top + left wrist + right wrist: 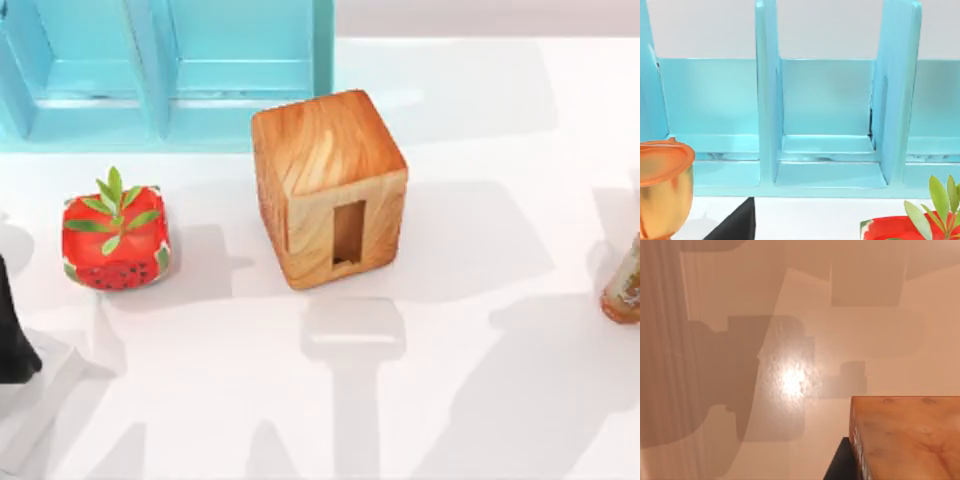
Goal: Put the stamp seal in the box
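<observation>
Stamp seal (905,440) is close under my right wrist camera, over the desk (790,340), with a dark piece (840,465) against its side. It's cropped, so I can't tell its long axis or heading. Can't tell the right gripper state either. Left arm (15,330) is at the desk's left edge.

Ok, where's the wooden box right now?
In the top view the wooden box sits near the table's middle, close by the blue rack's right end, with the red watermelon-patterned planter to its left.

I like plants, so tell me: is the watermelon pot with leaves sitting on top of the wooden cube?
No, the watermelon pot stands on the table, left of the wooden cube.
</observation>
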### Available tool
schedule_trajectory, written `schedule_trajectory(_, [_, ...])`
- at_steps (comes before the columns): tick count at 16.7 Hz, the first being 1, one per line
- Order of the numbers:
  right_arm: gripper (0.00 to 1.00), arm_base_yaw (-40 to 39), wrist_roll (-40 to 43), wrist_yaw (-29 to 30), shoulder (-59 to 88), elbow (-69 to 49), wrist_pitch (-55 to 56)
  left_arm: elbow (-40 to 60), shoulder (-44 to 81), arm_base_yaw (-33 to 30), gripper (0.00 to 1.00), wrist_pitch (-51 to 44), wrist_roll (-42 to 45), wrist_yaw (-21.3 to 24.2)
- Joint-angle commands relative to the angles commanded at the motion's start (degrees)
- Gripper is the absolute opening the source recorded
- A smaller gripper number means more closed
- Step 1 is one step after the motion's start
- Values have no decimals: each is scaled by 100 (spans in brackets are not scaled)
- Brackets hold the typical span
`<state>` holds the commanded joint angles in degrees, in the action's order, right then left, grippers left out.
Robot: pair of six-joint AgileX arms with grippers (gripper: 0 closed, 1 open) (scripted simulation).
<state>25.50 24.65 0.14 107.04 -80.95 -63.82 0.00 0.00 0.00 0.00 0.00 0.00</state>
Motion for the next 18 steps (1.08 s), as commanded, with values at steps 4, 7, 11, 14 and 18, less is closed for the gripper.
schedule_trajectory(4, [38, 0, 0, 0, 0, 0, 0, 0, 0, 0, 100, 0, 0, 0])
schedule_trajectory(7, [60, 0, 0, 0, 0, 0, 0, 0, 0, 0, 100, 0, 0, 0])
schedule_trajectory(11, [90, 0, 0, 0, 0, 0, 0, 0, 0, 0, 100, 0, 0, 0])
schedule_trajectory(14, [100, 0, 0, 0, 0, 0, 0, 0, 0, 0, 100, 0, 0, 0])
schedule_trajectory(18, [100, 0, 0, 0, 0, 0, 0, 0, 0, 0, 100, 0, 0, 0])
